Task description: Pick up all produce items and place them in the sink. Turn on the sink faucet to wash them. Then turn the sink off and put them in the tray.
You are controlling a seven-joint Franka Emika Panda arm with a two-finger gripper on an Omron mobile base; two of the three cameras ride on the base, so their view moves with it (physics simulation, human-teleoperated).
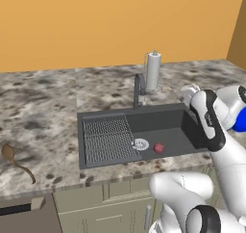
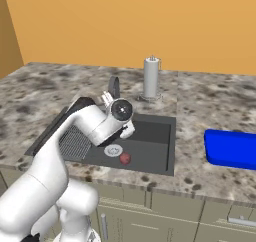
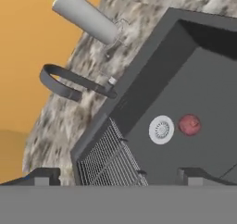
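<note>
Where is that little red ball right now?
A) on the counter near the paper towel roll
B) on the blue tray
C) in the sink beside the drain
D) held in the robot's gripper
C: the red ball lies on the floor of the sink, just beside the round silver drain.

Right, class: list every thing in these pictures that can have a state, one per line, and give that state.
Red fruit: lying loose on the sink floor, beside the drain.
Sink: no water visible, drain uncovered.
Faucet: no water running.
Tray: on the counter right of the sink; its inside can't be judged.
Hand: open, holding nothing, above the sink.
Paper roll: upright on its stand.
</note>
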